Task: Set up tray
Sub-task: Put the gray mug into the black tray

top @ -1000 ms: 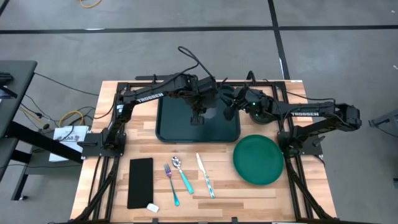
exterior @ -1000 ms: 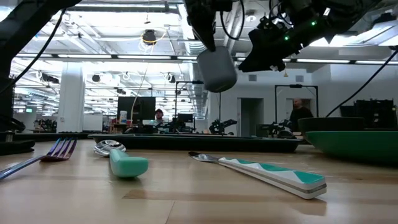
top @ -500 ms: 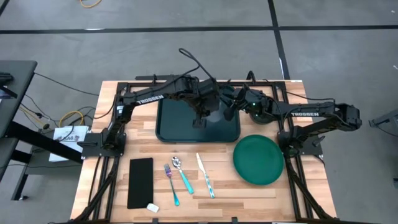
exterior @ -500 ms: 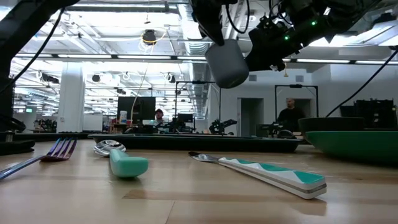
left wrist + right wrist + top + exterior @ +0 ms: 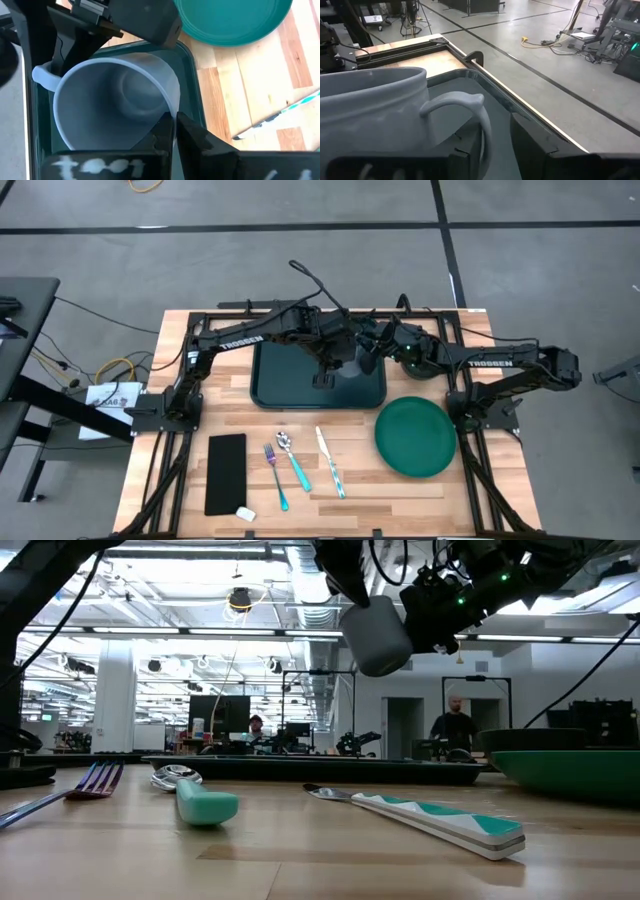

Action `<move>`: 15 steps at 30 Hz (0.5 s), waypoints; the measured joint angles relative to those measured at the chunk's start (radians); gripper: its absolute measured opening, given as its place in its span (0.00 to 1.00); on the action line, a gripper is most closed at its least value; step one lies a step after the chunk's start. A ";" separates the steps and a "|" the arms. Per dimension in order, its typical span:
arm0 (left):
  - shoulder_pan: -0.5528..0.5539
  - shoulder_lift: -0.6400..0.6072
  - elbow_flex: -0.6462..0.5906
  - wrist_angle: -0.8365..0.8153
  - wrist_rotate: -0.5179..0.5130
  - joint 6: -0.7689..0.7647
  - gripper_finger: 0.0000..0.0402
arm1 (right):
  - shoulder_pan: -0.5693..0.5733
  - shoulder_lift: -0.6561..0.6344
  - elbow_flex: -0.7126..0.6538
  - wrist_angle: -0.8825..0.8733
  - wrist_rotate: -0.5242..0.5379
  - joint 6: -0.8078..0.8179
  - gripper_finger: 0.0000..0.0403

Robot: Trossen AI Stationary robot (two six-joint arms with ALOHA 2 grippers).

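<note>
A grey mug (image 5: 352, 360) hangs above the dark green tray (image 5: 290, 385), which lies flat on the table's far middle. My left gripper (image 5: 172, 122) is shut on the mug; in the low view it (image 5: 345, 570) stands over the tilted mug (image 5: 375, 635). My right gripper (image 5: 500, 150) is open at the mug's right side, with its fingers on either side of the mug's handle (image 5: 470, 107). I cannot tell whether they touch the handle. My left gripper pinches the mug's wall at the rim (image 5: 172, 100), one finger inside the mug and one outside, on the side opposite the handle. The fingers come from above, slanting down. The mug hangs below them, tilted and lifted clear of the tray.
A round green plate (image 5: 415, 437) lies right of the tray. A knife (image 5: 331, 462), a spoon (image 5: 293, 460), a fork (image 5: 275, 475) and a black napkin (image 5: 226, 472) lie in a row near the front edge. A small white object (image 5: 243, 513) lies by the napkin.
My left gripper has carried the mug toward the table's right, closer to my right gripper, and a little upward. The mug stays clear of the tray.
</note>
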State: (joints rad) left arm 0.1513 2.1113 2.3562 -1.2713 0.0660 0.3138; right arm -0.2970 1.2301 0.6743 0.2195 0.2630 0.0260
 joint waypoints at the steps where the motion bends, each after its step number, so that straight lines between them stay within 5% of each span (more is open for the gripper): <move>1: 0.000 0.000 0.000 -0.002 0.000 0.000 0.00 | 0.000 0.000 0.000 0.000 0.000 0.000 0.19; 6: 0.001 0.000 0.000 -0.013 -0.025 -0.002 0.00 | 0.001 0.000 0.000 -0.002 -0.003 -0.003 0.03; 15: -0.001 0.000 0.000 -0.008 -0.067 -0.049 0.01 | 0.000 0.001 0.000 0.003 0.004 -0.009 0.02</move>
State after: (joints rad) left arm 0.1507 2.1113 2.3562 -1.2789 -0.0005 0.2649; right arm -0.2970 1.2312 0.6743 0.2224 0.2666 0.0170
